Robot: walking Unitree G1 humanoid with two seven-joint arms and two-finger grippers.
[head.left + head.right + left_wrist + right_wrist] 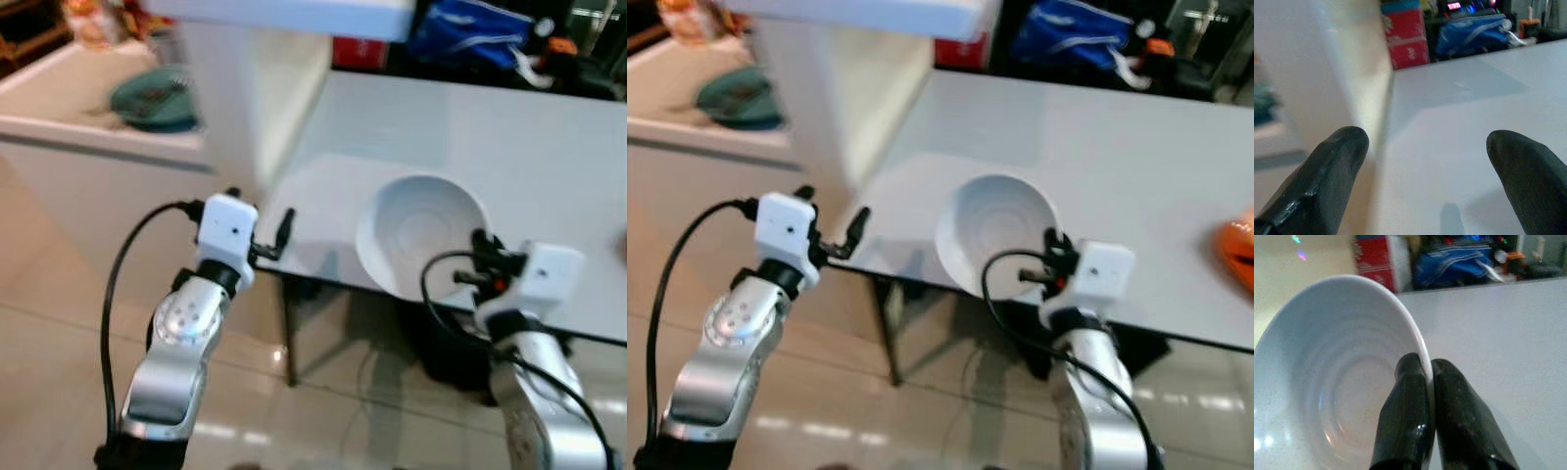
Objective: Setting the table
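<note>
My right pincer (1427, 377) pinches the white bowl (421, 233) by its rim, centre frame at the desk (509, 147) edge.
Left pincer (1435, 171) hangs released; a thin rim grip could slip, tipping it off.

Bare white table (509, 147) is seen beyond and to the right of the white bowl (421, 230); that stretch is unobstructed. The bowl's rim is pinched by the right gripper (1429, 369), at the table's near edge. Left of the bowl, open tabletop is bounded by a white pillar (245, 88). An orange object (1236, 245) sits far right of the bowl. Clutter (480, 34) lines the far edge.
</note>
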